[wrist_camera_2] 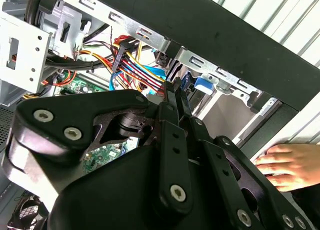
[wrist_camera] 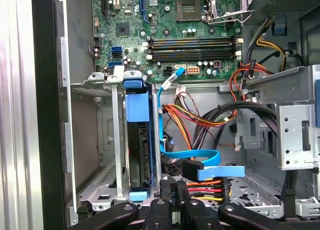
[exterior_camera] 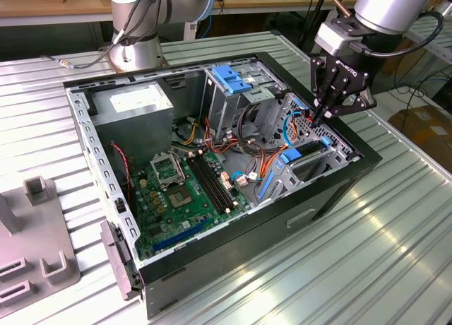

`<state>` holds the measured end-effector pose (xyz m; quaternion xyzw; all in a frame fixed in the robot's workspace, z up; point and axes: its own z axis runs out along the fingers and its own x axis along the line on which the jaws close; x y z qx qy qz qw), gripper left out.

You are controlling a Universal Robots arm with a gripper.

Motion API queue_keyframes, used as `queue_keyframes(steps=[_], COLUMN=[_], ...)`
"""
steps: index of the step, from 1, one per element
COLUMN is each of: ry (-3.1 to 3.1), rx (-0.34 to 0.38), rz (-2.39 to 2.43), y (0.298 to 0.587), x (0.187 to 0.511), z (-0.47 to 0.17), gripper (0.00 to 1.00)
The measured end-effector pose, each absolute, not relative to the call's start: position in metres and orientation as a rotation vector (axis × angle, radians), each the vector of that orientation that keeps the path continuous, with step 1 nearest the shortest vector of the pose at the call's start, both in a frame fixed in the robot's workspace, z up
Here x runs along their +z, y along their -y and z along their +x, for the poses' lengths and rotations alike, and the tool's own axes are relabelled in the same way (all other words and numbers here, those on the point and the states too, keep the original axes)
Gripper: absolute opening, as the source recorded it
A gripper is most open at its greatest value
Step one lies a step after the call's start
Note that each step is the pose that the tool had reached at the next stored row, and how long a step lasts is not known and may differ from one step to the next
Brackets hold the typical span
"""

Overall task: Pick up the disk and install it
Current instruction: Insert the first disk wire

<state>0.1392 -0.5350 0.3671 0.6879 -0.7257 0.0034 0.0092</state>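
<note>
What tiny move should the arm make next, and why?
Probably a slight sideways shift, to bring it over the disk's blue rail. The disk already stands in its bay, and the gripper, nearly shut and most likely holding something thin, hangs beside it over the orange cables. Pressing down here could snag them.

Blue-railed, seemingly dark disk (wrist_camera: 137, 145)

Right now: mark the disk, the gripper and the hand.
disk (wrist_camera: 136, 140), first wrist view, dark edge between blue rails.
gripper (exterior_camera: 326, 115), exterior view, fingertips.
hand (wrist_camera_2: 285, 165), second wrist view, back of fingers.
</note>
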Motion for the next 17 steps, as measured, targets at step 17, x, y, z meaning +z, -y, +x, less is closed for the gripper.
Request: queue_keyframes(steps=[17], ry=[2.271], rx=[0.010], rz=[2.143], y=[0.5427], x=[0.3613], z=[0.1371], gripper=[0.16])
